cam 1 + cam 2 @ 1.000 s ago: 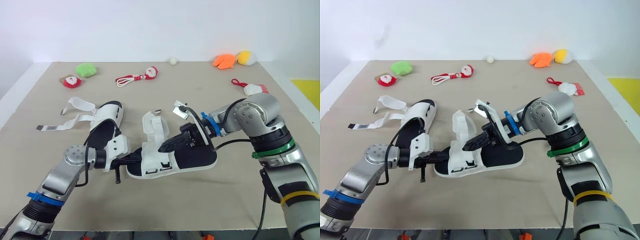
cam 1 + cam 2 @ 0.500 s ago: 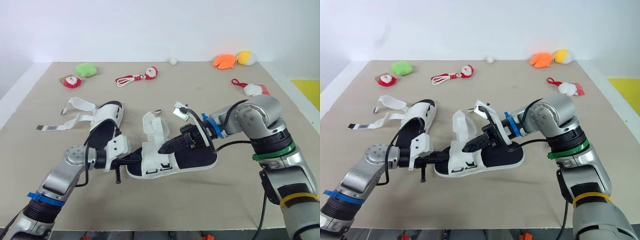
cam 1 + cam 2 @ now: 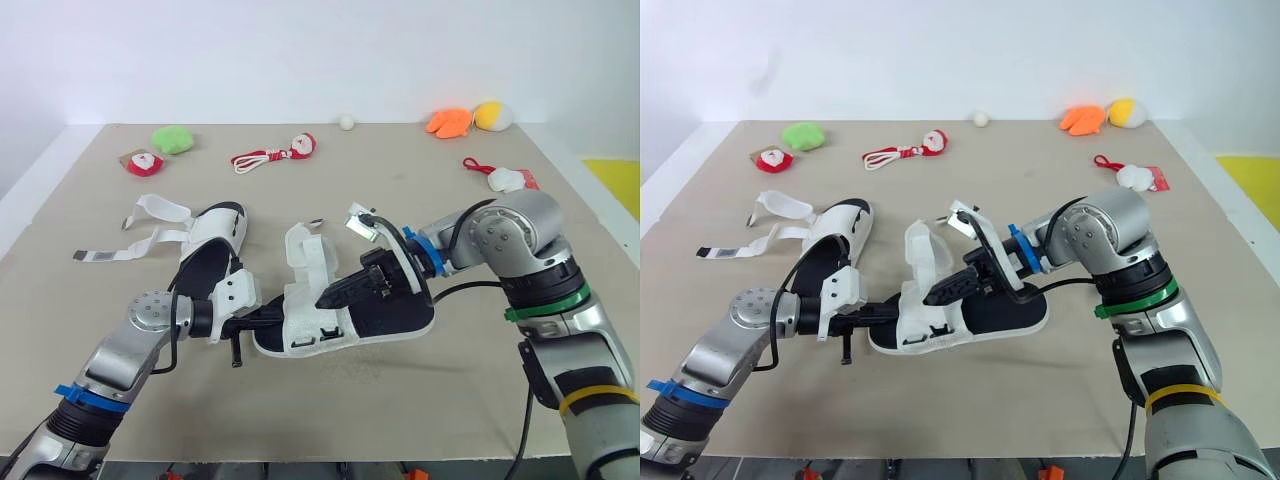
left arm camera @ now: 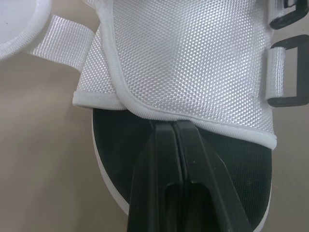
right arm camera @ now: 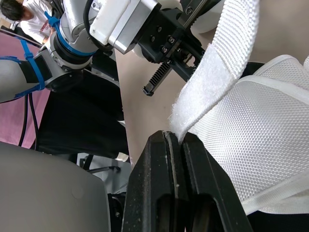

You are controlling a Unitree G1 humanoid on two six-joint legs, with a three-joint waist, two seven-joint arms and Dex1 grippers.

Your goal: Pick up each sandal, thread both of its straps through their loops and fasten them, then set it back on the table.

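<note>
Threading is in hand: the left gripper (image 3: pixel 266 314) has its fingers pinching the sandal (image 3: pixel 392 316) at the toe, while the right gripper (image 3: pixel 328 298) pinches a strap (image 5: pixel 212 72). Next, likely, that strap end needs steering into its loop (image 4: pixel 289 101).

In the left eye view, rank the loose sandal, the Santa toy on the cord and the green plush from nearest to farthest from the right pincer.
From the right pincer:
1. Loose sandal, close by on the robot's left.
2. Santa toy, farther back, near the middle.
3. Green plush, at the far left.
</note>
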